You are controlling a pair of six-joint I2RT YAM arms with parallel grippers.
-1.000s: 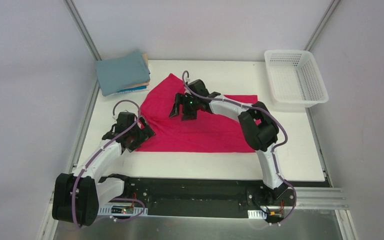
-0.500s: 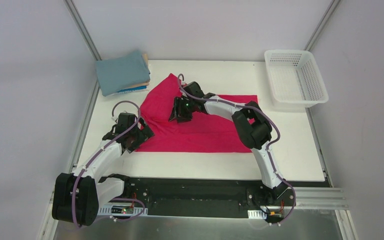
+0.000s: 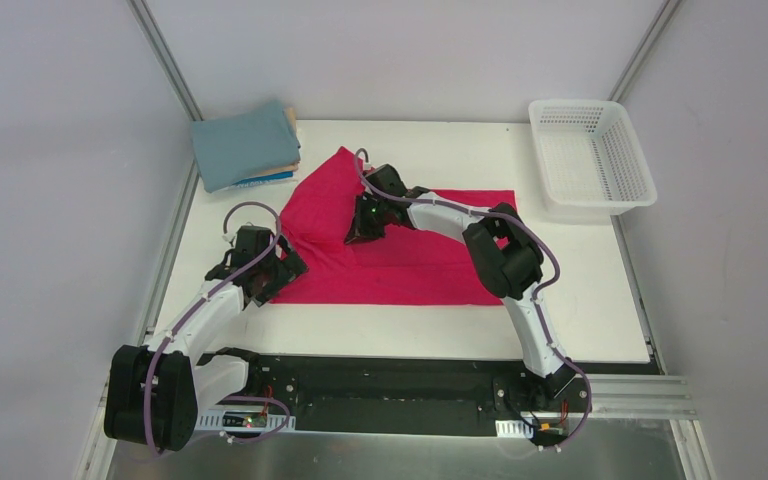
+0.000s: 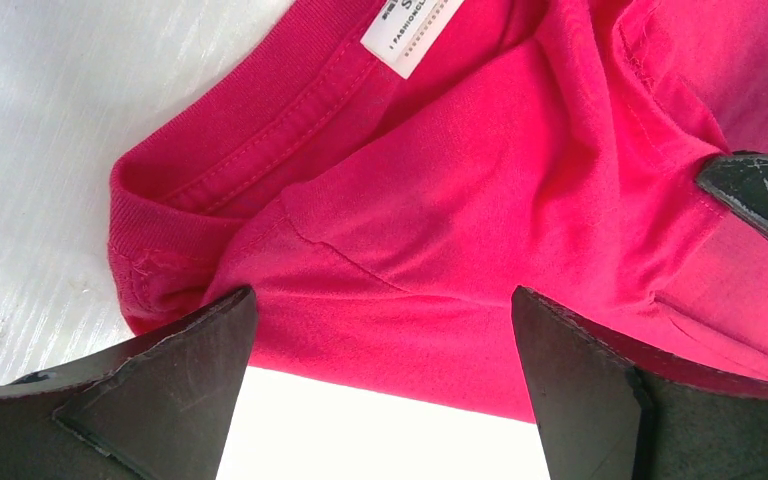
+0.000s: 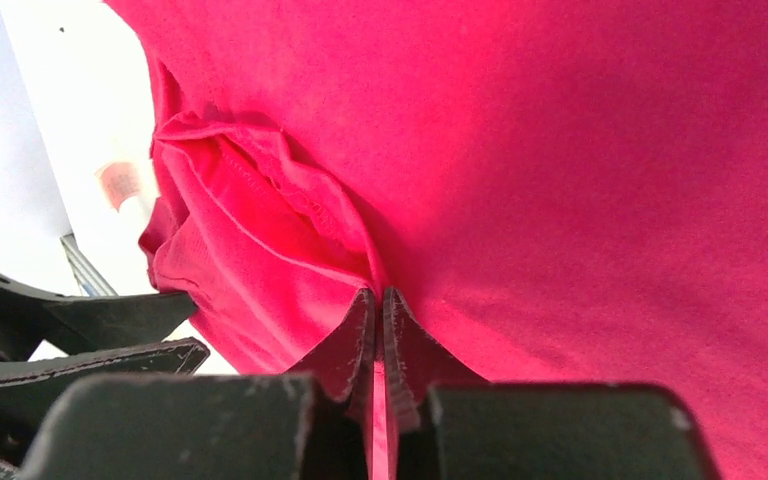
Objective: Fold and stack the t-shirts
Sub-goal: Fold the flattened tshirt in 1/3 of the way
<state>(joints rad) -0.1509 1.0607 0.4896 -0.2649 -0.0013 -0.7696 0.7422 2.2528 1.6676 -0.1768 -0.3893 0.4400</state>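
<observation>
the crimson t-shirt point(image 3: 410, 262) lies spread over the middle of the white table point(image 3: 410, 335), with its left part bunched up and folded toward the far side. the right gripper point(image 5: 379, 300) is down on the left-centre of the shirt, its two fingers pressed together with a thin ridge of the pink cloth pinched between them. the left gripper point(image 4: 382, 300) sits at the near-left corner of the shirt with its fingers spread wide and nothing between them, just above the ribbed collar point(image 4: 260, 150) and its white label point(image 4: 410, 30). a stack of folded t-shirts point(image 3: 245, 145), teal-grey on top with tan and blue edges beneath, rests at the far-left corner. a white mesh basket point(image 3: 570, 104) stands at the far right.
</observation>
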